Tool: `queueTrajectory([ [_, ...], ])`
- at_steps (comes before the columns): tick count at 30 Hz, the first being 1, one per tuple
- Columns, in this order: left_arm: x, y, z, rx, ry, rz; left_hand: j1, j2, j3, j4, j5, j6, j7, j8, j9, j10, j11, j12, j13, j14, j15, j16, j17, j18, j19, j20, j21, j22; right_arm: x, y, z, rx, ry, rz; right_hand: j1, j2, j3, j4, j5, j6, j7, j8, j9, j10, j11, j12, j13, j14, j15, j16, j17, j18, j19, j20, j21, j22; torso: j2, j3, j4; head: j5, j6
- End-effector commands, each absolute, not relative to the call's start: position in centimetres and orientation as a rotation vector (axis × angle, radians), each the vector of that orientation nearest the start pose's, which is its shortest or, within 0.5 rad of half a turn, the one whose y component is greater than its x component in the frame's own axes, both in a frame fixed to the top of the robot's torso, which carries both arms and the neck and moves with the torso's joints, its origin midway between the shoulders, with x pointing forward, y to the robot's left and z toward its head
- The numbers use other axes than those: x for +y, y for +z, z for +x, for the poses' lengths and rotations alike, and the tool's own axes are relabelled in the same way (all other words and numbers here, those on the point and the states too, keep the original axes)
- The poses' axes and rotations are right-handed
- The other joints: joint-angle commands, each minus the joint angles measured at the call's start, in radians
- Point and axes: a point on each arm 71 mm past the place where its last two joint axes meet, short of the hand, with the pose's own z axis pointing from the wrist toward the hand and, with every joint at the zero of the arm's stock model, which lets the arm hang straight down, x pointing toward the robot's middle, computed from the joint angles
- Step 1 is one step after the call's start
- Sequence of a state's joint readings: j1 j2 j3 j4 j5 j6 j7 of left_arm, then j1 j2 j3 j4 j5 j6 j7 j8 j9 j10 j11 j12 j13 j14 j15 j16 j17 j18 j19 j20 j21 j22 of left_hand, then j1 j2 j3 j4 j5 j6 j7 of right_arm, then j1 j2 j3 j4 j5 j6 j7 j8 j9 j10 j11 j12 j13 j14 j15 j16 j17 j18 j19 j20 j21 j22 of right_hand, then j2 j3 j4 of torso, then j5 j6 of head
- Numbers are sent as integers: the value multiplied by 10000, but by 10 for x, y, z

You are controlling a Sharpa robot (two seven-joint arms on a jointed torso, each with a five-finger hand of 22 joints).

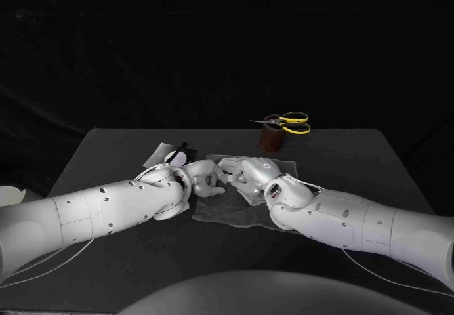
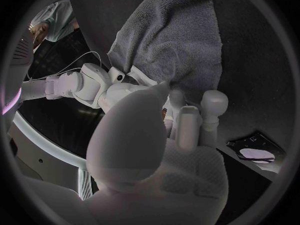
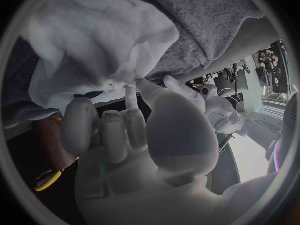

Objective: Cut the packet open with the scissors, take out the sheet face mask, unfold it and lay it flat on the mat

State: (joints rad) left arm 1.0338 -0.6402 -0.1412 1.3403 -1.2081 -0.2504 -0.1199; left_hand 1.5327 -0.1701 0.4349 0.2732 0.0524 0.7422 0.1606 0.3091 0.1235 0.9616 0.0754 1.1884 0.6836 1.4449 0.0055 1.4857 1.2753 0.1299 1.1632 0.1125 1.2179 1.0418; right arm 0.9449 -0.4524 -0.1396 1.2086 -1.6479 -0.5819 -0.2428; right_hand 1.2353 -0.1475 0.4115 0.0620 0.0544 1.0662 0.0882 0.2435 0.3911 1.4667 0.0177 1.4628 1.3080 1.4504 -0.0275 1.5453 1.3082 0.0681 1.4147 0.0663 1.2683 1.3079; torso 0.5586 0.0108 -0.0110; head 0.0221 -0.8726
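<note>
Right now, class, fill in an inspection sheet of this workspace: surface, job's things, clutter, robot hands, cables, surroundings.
Surface: black table, grey mat at its middle.
Job's things: white sheet mask bunched over the mat; packet lying beside the mat; scissors lying across a brown holder.
Clutter: nothing seen.
Robot hands: right robot hand pinches the mask; left robot hand beside it, grip unclear.
Cables: thin white cables trail under both arms.
Surroundings: dark backdrop.
</note>
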Motion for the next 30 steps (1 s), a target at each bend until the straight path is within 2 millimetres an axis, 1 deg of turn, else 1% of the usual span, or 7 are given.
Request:
queueTrajectory([
  [1,153,-322,451,20969,-7317,-574,-32,-53,54,-17,-40,58,40,-29,11,42,-3,48,9,14,59,58,9,3,-58,-18,-10,17,-91,-337,447,16774,5796,-1951,116,7,5,-80,-18,56,-3,34,11,733,-83,39,2032,1128,-228,36,2399,22,10,-43,39,1324,3,2,-3,5,0],
  [14,153,-322,451,20987,-7305,-573,-39,-47,71,-18,-40,71,40,-35,11,113,-3,102,110,21,60,64,26,-3,-36,-16,11,48,-91,-337,448,16629,5499,-2151,129,-126,-61,-129,-24,33,16,12,6,715,-77,-21,1998,1124,-237,23,2386,23,6,-62,20,1322,1,7,-6,4,0],
  [16,153,-322,451,20988,-7303,-574,-39,-47,71,-18,-40,71,40,-35,11,113,-3,102,110,21,60,64,26,-3,-36,-16,11,48,-91,-337,448,16600,5484,-2156,155,-105,-44,-139,-19,43,7,15,8,718,-81,-12,2004,1126,-238,29,2392,19,14,-64,32,1329,0,7,-8,5,0],
  [20,153,-322,451,20998,-7299,-572,-39,-47,71,-18,-40,71,40,-35,11,113,-3,102,110,21,60,64,26,-3,-36,-16,11,48,-91,-336,448,16440,5564,-2132,362,146,153,-211,-22,191,-72,84,38,743,-144,53,2040,1143,-279,76,2440,0,70,-95,115,1376,3,12,-7,-1,0],
  [23,153,-322,451,21001,-7294,-574,-39,-47,71,-18,-40,71,40,-35,11,113,-3,102,110,21,60,64,26,-3,-36,-16,11,48,-90,-335,448,16345,5649,-2113,600,506,493,-308,-48,368,-208,204,105,788,-255,164,2103,1169,-362,147,2514,-34,164,-157,269,1454,6,13,-7,7,0],
  [25,153,-322,451,21005,-7292,-573,-39,-47,71,-18,-40,71,40,-35,11,113,-3,102,110,21,60,64,26,-3,-36,-16,11,48,-90,-334,448,16325,5699,-2108,614,604,618,-325,-58,437,-261,288,163,802,-303,195,2120,1173,-405,159,2527,-50,203,-196,334,1489,4,13,-8,8,0],
  [30,153,-322,451,21016,-7285,-572,-39,-47,71,-18,-40,71,40,-35,11,113,-3,102,110,21,60,64,26,-3,-36,-16,11,48,-89,-334,447,16288,5806,-2133,584,719,804,-316,-58,499,-325,433,273,824,-366,246,2149,1173,-464,158,2526,-72,255,-255,422,1536,3,10,-5,3,0],
])
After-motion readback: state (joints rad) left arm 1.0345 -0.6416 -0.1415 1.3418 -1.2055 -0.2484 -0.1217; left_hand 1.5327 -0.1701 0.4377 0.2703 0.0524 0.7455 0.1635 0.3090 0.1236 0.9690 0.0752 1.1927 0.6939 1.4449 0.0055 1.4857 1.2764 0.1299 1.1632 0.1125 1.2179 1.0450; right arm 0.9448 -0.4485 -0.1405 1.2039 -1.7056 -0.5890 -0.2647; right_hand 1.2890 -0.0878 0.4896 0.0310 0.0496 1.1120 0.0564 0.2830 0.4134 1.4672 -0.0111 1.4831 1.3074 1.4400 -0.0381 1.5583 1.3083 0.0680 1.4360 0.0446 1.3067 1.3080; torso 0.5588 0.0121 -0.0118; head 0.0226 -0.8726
